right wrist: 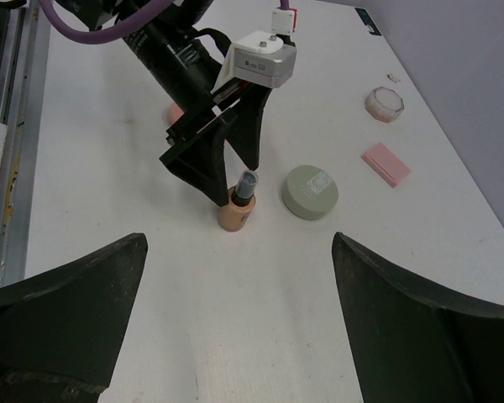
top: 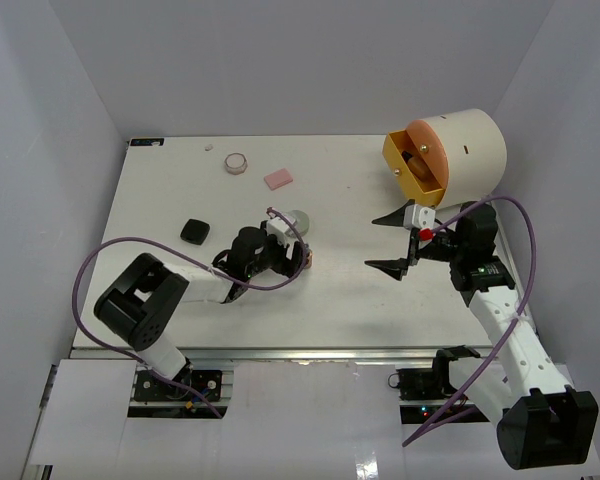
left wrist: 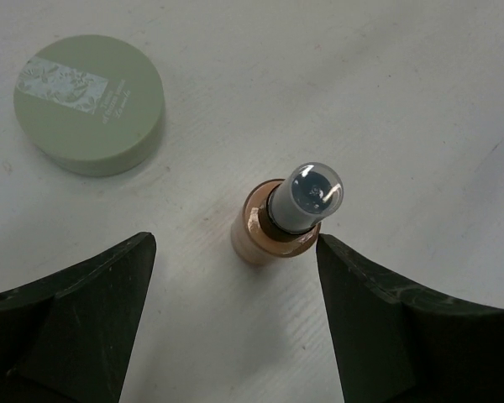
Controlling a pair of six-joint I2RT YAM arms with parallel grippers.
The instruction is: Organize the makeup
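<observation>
green compact (left wrist: pixel 89 102) beside bottle (left wrist: pixel 279 223), cream case (top: pixel 472 146) apart

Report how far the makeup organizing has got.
Done: little that shows; the right gripper hangs open and empty near the case. In hand: the left gripper is open astride the upright small bottle, not gripping. Left: green compact, black compact, pink pad, round jar lie scattered.
</observation>
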